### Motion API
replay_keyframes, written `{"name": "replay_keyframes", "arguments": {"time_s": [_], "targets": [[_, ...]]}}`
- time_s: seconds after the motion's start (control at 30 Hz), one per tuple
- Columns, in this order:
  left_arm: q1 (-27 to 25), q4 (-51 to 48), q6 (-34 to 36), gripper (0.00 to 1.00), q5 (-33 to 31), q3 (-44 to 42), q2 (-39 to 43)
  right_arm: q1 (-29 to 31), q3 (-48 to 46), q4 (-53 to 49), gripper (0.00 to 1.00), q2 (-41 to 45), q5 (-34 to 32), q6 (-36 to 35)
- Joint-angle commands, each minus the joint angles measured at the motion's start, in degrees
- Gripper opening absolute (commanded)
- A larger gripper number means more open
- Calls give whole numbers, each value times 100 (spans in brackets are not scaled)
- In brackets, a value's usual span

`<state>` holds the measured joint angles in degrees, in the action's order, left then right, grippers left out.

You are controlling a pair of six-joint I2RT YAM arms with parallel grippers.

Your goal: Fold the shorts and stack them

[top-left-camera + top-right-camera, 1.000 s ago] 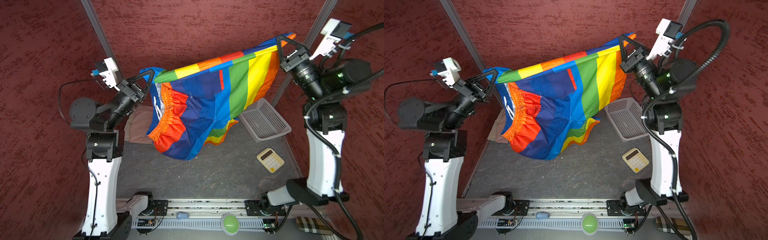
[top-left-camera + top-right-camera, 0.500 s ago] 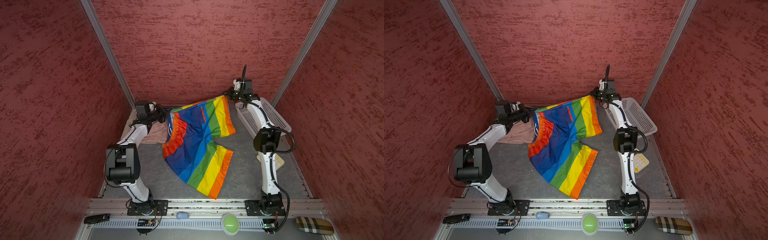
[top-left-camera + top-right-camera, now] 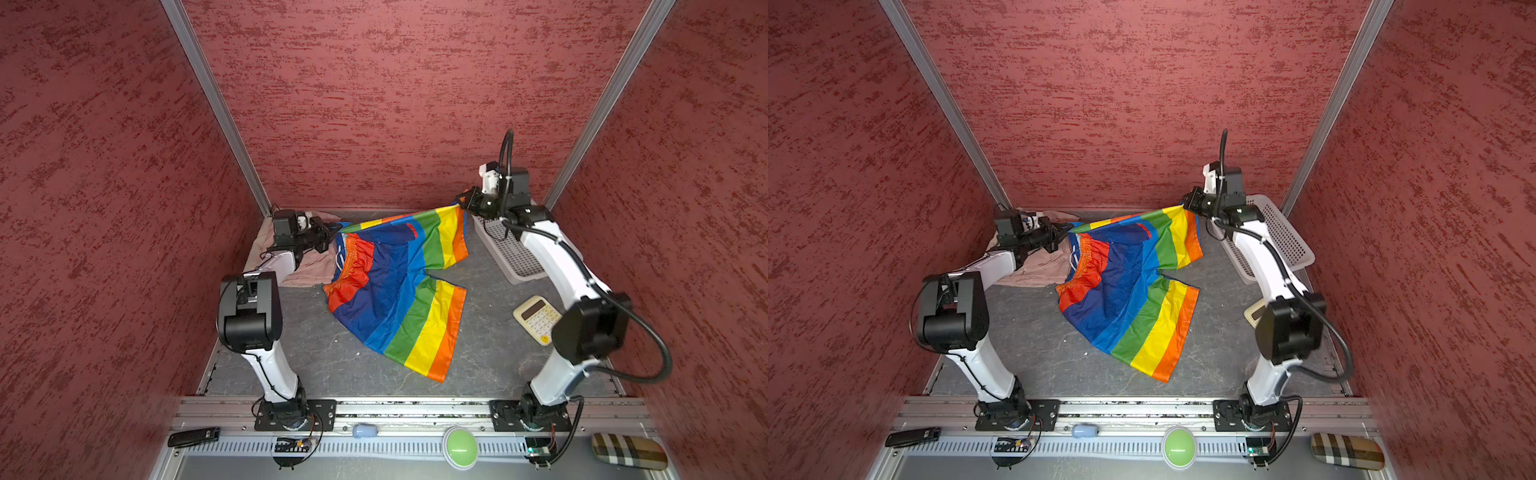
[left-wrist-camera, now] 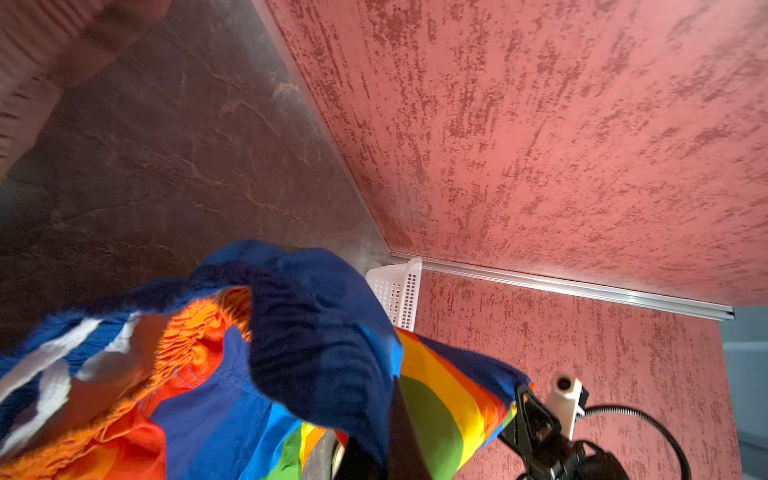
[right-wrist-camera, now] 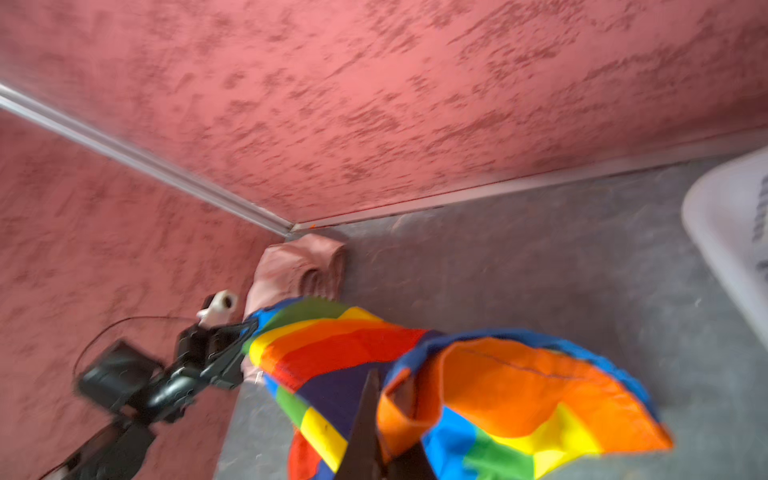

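back on the counter (image 3: 316, 353): left fingers (image 3: 329, 228) and right fingers (image 3: 464, 201) pinch the rainbow shorts (image 3: 399, 299)
feel: probably light, slick, floppy
your hold: waistband, hem corners

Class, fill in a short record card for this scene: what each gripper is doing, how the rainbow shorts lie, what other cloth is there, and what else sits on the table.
Left gripper: shut on the rainbow shorts, far edge by the waistband
Right gripper: shut on the same pair, far leg corner
Rainbow shorts: far edge lifted, rest spread on the table, unfolded
Other cloth: dusty pink shorts, back left corner
Also on table: white basket, calculator
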<state>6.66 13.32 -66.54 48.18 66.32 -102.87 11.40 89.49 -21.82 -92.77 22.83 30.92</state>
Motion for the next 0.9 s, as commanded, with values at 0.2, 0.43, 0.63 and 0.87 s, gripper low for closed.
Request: {"name": "replay_keyframes", "arguments": {"time_s": [0.2, 0.43, 0.63, 0.87], "targets": [[56, 137, 89, 0, 332, -1964, 1126, 1273, -5138, 2021, 0, 1977, -713, 1651], [38, -371, 636, 0, 154, -2726, 1421, 1989, -6651, 2881, 0, 2159, -1035, 2549], [114, -603, 645, 52, 118, -2583, 1630, 1934, -6365, 2813, 0, 1610, -1300, 2229], [218, -156, -1065, 99, -46, -3051, 2507, 1278, -5548, 2815, 0, 741, -1082, 1654]]}}
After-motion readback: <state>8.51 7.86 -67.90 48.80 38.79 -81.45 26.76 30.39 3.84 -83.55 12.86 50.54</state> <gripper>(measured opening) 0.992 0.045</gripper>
